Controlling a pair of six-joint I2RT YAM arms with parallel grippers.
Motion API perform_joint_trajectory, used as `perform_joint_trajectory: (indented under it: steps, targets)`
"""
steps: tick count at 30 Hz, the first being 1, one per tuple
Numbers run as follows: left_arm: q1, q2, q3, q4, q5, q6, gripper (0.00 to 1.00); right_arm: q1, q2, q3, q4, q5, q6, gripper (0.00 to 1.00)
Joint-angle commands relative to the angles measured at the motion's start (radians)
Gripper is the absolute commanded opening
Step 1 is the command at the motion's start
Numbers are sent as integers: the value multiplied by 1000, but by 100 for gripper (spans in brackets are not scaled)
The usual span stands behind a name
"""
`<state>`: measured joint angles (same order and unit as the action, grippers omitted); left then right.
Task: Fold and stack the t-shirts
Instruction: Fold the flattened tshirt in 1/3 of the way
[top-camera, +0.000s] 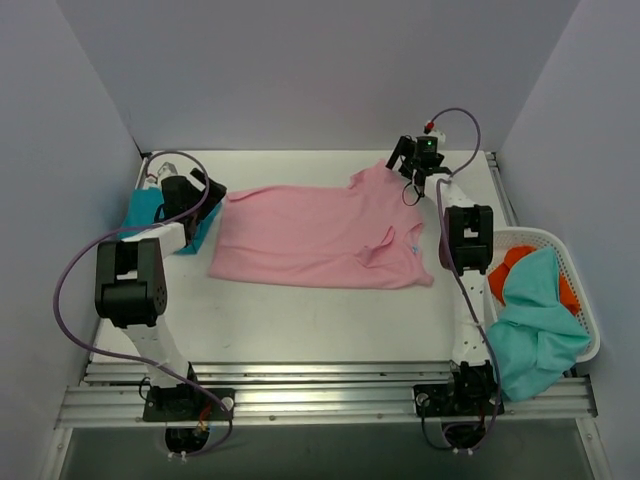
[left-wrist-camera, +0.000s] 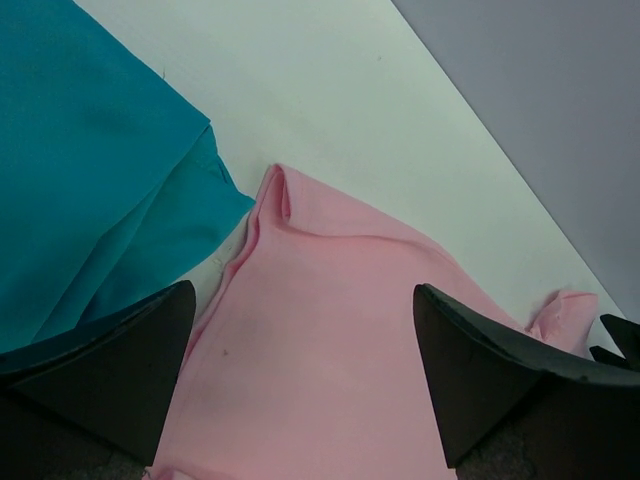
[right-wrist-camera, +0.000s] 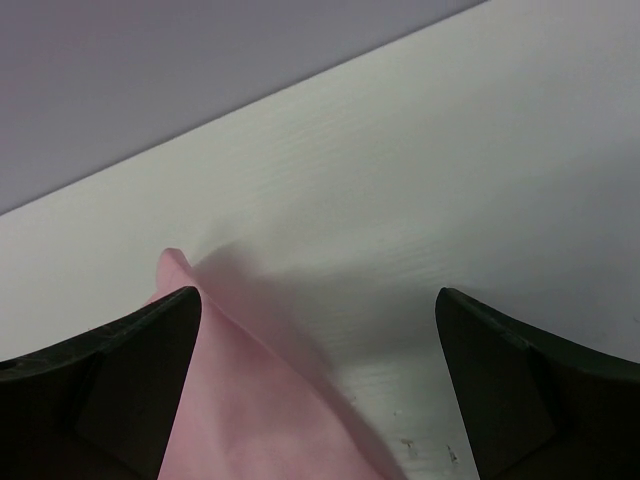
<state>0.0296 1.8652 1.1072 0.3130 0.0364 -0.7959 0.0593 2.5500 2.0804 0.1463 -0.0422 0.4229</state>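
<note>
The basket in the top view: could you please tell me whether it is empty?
No, the basket holds an orange cloth and a mint-green cloth that spills over its near rim.

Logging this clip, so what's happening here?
A pink t-shirt lies spread out on the table. The left pincer hangs open over its left edge, beside a teal t-shirt; the right pincer is open at its far right corner. Neither grips cloth yet. More garments sit in the basket.
</note>
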Motion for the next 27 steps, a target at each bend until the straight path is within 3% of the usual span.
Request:
perform_joint_trajectory:
  steps: [1,11,16,19,20,21,22,23,25,27]
  targets:
    - [1,32,57,80,36,-3,95,22,48,81,44,-51,22,100]
    - [-3,80,72,93,31,3,94,59,107,147,49,-61,36,100]
    - [-5,94,83,98,33,4,93,62,156,187,49,-87,50,94]
    - [-7,97,85,97,33,9,93,62,173,191,58,-87,54,78]
    - [-7,97,85,94,30,15,93,62,174,191,59,-84,54,62]
    - [-7,97,86,94,26,17,93,60,179,191,61,-82,54,53]
    - [-7,98,88,94,25,17,93,60,180,190,59,-79,56,27]
    - [-7,104,91,94,25,17,93,57,182,190,59,-71,57,17]
    - [-7,114,108,86,26,15,93,57,184,188,58,-70,57,1]
    - [-8,133,124,68,23,9,93,56,181,185,58,-67,56,0]
